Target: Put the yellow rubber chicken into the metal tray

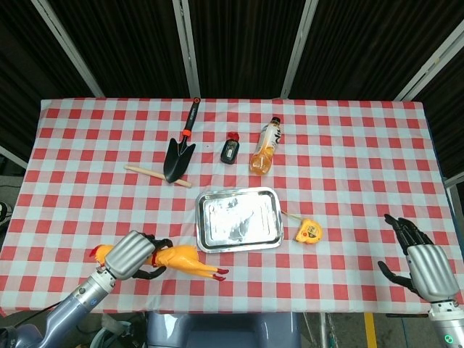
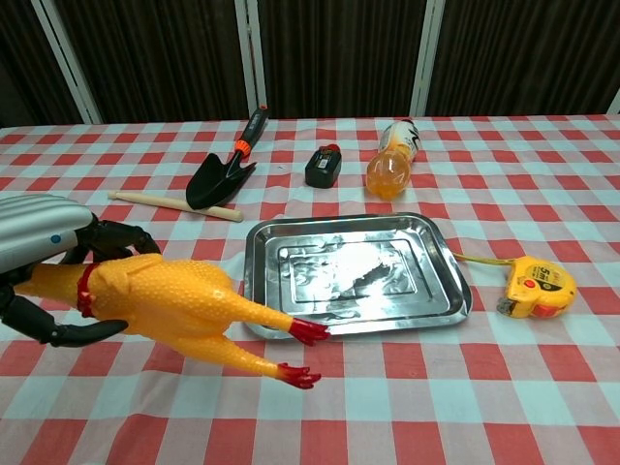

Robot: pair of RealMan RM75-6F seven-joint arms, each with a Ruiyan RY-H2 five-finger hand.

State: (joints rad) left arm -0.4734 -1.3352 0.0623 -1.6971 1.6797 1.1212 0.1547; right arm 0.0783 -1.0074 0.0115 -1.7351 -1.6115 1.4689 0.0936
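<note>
Gripped at the neck end in the left hand (image 2: 44,266), chicken (image 2: 170,302) lifted clear of the cloth, feet trailing toward the tray (image 2: 448,266) just beside, ready to swing in; right hand (image 1: 424,267) idle, fingers spread, holding nothing.

My bench (image 1: 362,145) is covered with a red-and-white checked cloth. On it lie a rectangular metal tray (image 1: 239,219), a yellow tape measure (image 1: 307,232) just beside its right edge, an orange juice bottle (image 1: 266,147) on its side, a small black device (image 1: 230,149), a black garden trowel (image 1: 180,145) and a thin wooden stick (image 1: 148,171).
</note>
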